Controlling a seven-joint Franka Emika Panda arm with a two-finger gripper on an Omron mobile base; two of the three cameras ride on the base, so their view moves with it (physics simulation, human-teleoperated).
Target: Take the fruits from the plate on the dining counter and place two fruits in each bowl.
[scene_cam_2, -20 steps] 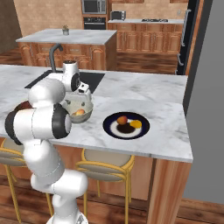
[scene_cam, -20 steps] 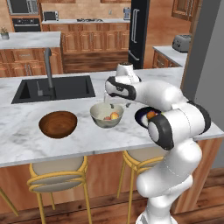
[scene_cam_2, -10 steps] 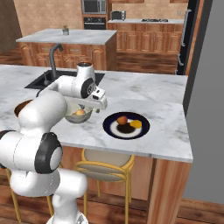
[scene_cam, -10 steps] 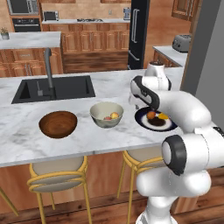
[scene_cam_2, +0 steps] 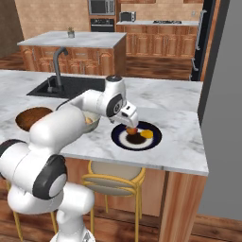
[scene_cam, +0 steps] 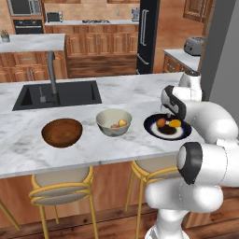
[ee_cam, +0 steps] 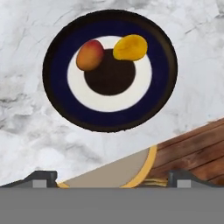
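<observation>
On the dining counter (scene_cam: 107, 149) the dark plate (ee_cam: 57, 87) carries a reddish fruit (ee_cam: 89, 54) and a yellow fruit (ee_cam: 130, 47). My gripper (ee_cam: 112, 177) hangs above the plate, open, its fingertips (ee_cam: 41, 177) wide apart with nothing between them. From the base cameras the gripper (scene_cam_2: 129, 124) (scene_cam: 166, 112) hovers just over the plate (scene_cam_2: 153, 142) (scene_cam: 182, 133). The cream bowl (scene_cam: 114, 122) left of the plate holds a reddish fruit (scene_cam: 113, 126) and a yellow fruit (scene_cam: 123, 123). Farther left stands the brown wood bowl (scene_cam: 61, 132), with nothing inside.
A black sink (scene_cam: 58, 93) with a tall faucet (scene_cam: 51, 70) is set into the counter behind the bowls. Yellow-framed stools (scene_cam: 63, 179) (scene_cam_2: 113, 172) stand under the counter's front edge. A grey wall (scene_cam_2: 222, 118) rises to the right.
The arm has swung right, from over the cream bowl to over the plate, with the gripper staying open. The fruits have not moved.
</observation>
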